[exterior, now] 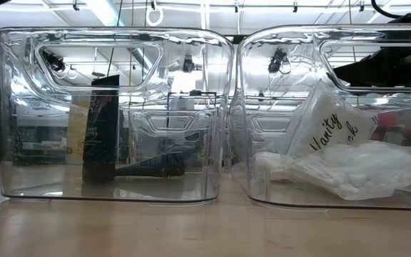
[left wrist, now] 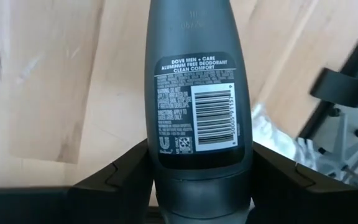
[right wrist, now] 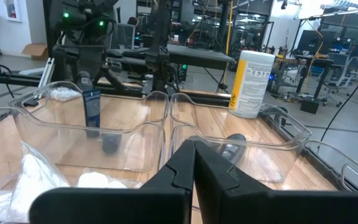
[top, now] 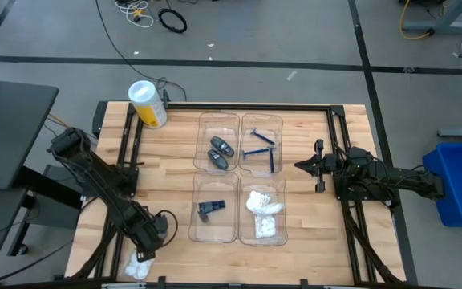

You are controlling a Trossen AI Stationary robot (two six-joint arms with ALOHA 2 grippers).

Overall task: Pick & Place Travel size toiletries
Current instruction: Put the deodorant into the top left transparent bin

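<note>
Deodorant tube (left wrist: 197,106), dark grey, sits clamped between my left gripper (left wrist: 199,177) fingers at the table's near-left corner (white packets (top: 139,266) lie beside it). My right gripper (top: 301,166), fingers pressed together, waits beside the razor tray (top: 261,143).

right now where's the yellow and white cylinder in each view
high view: yellow-and-white cylinder stands on the table's far left corner, beyond the clear trays.
low view: seen through the left clear tray.
left wrist view: not in it; the dark grey tube held in the left gripper fills it.
right wrist view: upright, past the trays' far end.
shared landmark: the clear trays.
</note>
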